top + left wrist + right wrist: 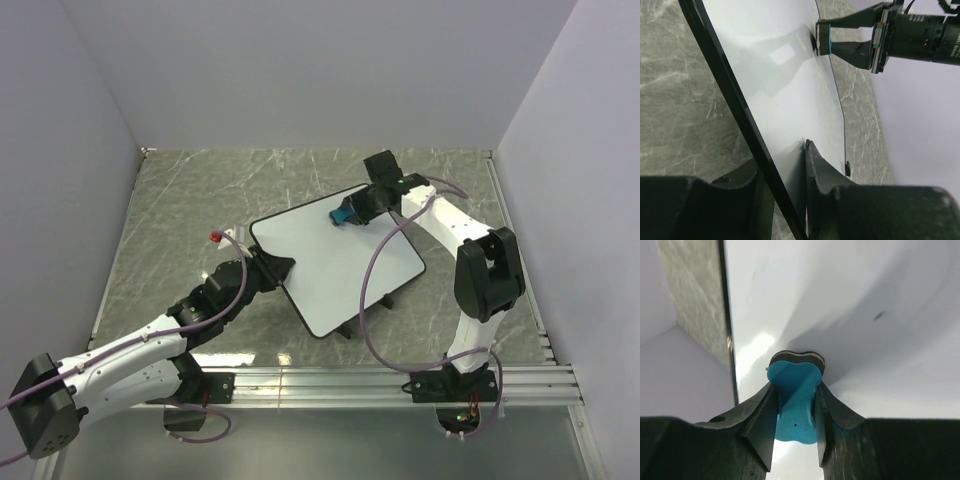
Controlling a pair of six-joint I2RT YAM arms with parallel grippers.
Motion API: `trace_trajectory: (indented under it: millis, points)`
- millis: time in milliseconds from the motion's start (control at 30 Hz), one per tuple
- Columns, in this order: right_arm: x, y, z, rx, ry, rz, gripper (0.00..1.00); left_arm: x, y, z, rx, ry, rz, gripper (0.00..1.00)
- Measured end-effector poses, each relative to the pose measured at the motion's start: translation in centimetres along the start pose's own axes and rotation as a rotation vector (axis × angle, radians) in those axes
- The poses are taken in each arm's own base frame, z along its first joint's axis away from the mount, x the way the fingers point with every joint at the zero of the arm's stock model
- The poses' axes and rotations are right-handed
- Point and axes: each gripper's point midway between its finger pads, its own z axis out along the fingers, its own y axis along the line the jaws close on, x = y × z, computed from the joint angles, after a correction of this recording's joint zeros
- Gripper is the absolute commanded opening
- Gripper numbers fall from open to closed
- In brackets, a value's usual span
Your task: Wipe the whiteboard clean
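The whiteboard [335, 265] is white with a thin black rim and lies at the table's middle, two black feet along its near-right edge. My left gripper [270, 268] is shut on its left rim; in the left wrist view the fingers [815, 165] clamp the board [785, 75] edge. My right gripper [362, 208] is shut on the blue eraser [344, 214] and presses it on the board's far corner. In the right wrist view the eraser [795, 395] touches the white surface [865, 300]; a small dark speck [879, 316] shows there. The eraser also shows in the left wrist view [823, 39].
A small red object [214, 237] sits on the left arm's wrist, left of the board. White walls close the table on the left, back and right. A purple cable [375, 280] from the right arm hangs over the board.
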Motion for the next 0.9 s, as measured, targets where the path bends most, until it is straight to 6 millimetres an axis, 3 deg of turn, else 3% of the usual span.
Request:
trace_trajectory:
  millis: [233, 333, 433, 567, 700, 833, 900]
  points:
    - [-5.4, -2.9, 0.8, 0.079, -0.087, 0.030, 0.00, 0.0, -0.1, -0.1, 0.003, -0.002, 0.001, 0.00]
    - [-6.1, -3.3, 0.9, 0.111, -0.098, 0.019, 0.00, 0.0, -0.1, -0.1, 0.003, -0.002, 0.002, 0.00]
    - [-5.7, -2.3, 0.7, 0.111, -0.094, -0.004, 0.00, 0.1, -0.2, -0.1, 0.006, 0.000, 0.006, 0.00]
    - [-2.9, 1.0, 0.3, 0.066, -0.063, -0.055, 0.00, 0.2, -0.3, -0.2, 0.008, 0.003, 0.012, 0.00]
    - [3.0, 4.5, -0.6, -0.013, 0.017, -0.114, 0.00, 0.3, -0.2, -0.2, 0.004, 0.002, 0.012, 0.00]
    - [8.2, 5.6, -1.5, -0.056, 0.105, -0.135, 0.00, 0.2, -0.1, -0.1, -0.004, -0.002, 0.006, 0.00]
    - [9.4, 5.3, -1.7, -0.063, 0.129, -0.133, 0.00, 0.2, 0.0, -0.1, -0.009, -0.004, 0.002, 0.00]
